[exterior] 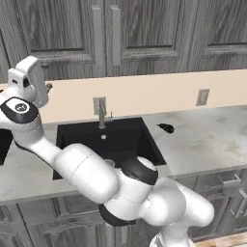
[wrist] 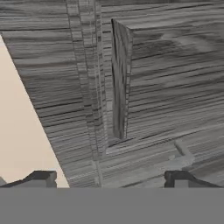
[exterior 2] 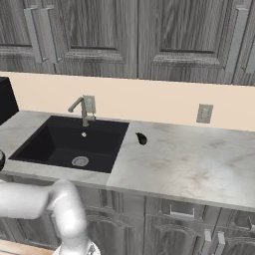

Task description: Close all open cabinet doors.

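Dark grey wood-grain cabinet doors (exterior: pixel 62 29) line the wall above the counter, and the pair over the sink meets at two long vertical bar handles (exterior: pixel 97 34). In the right base view these upper doors (exterior 2: pixel 94 30) look flush with their frames. My gripper (exterior: pixel 47 88) is raised at the far left, just under the lower edge of the left upper door. In the hand view my gripper (wrist: pixel 110 177) is open with nothing between its fingertips (wrist: pixel 41 177). It faces the raised panel of a door (wrist: pixel 166 74) from very close, with beige wall to the left.
A black sink (exterior: pixel 103 140) with a faucet (exterior: pixel 101 113) is set in the light counter (exterior: pixel 207 135). A small dark object (exterior: pixel 165 128) lies right of the sink. An outlet (exterior: pixel 202 97) sits on the beige wall. Lower cabinet fronts (exterior 2: pixel 169 224) run below, and a black appliance (exterior 2: pixel 6 99) stands at left.
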### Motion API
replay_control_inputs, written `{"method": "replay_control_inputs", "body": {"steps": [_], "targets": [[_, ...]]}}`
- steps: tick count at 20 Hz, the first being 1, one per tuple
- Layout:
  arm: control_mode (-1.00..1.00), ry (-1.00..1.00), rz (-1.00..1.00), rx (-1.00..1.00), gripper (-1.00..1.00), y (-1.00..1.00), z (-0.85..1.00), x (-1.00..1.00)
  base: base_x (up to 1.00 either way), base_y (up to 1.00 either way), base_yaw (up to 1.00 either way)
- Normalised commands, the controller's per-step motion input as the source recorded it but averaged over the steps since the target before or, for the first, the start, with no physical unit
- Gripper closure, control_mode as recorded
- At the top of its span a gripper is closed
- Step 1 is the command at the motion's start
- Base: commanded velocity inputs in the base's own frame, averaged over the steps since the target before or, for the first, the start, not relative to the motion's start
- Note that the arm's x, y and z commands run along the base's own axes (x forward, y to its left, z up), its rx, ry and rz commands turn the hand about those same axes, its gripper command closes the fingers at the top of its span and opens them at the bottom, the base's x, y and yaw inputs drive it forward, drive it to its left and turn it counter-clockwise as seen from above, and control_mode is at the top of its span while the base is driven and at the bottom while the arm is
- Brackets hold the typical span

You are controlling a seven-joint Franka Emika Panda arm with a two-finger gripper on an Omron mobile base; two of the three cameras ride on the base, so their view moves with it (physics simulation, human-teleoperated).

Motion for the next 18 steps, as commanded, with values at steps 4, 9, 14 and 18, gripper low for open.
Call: {"method": "replay_control_inputs", "body": {"steps": [4, 9, 14, 18], "targets": [[-1.0, -0.15, -0.15, 0.08, -1.0, -0.15, 0.03, -1.0, 0.0, 0.0, 0.0], [-1.0, -0.21, -0.06, 0.18, -1.0, -0.74, 0.0, -1.0, 0.0, 0.0, 0.0], [-1.0, -0.27, 0.0, 0.24, -1.0, -1.0, 0.0, -1.0, 0.0, 0.0, 0.0], [-1.0, -0.2, 0.02, 0.28, -1.0, -1.0, 0.0, -0.71, 0.0, 0.0, 0.0]]}}
